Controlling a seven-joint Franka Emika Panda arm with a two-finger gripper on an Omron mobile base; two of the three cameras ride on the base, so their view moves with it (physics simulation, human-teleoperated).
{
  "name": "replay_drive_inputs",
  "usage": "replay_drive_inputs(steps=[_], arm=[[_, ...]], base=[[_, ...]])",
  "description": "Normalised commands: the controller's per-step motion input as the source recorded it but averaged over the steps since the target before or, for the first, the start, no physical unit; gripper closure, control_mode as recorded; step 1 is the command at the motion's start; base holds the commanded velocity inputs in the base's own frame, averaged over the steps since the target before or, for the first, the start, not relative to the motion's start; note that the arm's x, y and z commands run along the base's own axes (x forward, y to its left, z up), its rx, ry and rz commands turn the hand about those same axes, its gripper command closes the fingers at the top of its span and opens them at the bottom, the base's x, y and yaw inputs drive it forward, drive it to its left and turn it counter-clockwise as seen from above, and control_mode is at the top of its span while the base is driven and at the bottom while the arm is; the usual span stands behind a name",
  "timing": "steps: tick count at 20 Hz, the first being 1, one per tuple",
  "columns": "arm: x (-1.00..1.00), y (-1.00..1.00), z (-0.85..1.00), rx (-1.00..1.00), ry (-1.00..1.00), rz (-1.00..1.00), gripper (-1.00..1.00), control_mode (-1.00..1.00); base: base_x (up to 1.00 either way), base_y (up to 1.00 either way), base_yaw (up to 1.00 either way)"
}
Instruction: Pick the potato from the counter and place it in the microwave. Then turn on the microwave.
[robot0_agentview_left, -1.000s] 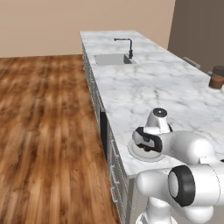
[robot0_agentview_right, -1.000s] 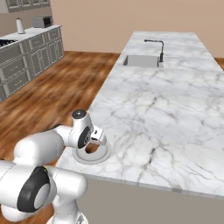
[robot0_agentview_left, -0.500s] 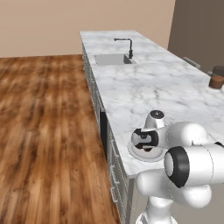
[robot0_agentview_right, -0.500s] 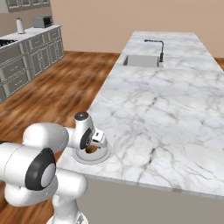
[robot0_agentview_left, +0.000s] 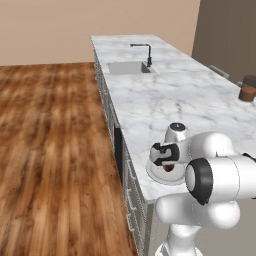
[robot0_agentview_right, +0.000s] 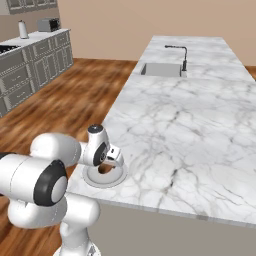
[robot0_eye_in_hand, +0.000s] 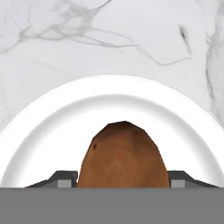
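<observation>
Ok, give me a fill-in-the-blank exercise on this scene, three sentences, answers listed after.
1. The potato lies on a white ____.
2. The gripper has one finger on each ____ of the potato.
3. At the counter's far end, a black faucet stands by the ____.

Missing words: plate; side; sink
</observation>
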Motion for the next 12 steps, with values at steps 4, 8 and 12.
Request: replay_drive_inputs(steps=[4, 8, 12], arm=[[0.00, -0.05, 0.05, 0.00, 0.00, 0.00, 1.00, -1.00], [-0.02, -0.19, 0.46, 0.00, 0.00, 0.00, 1.00, -1.00], [-0.11, -0.17, 0.73, 0.00, -0.04, 0.00, 1.00, -1.00]], base=[[0.00, 0.00, 0.00], [0.00, 0.00, 0.00], [0.00, 0.00, 0.00]])
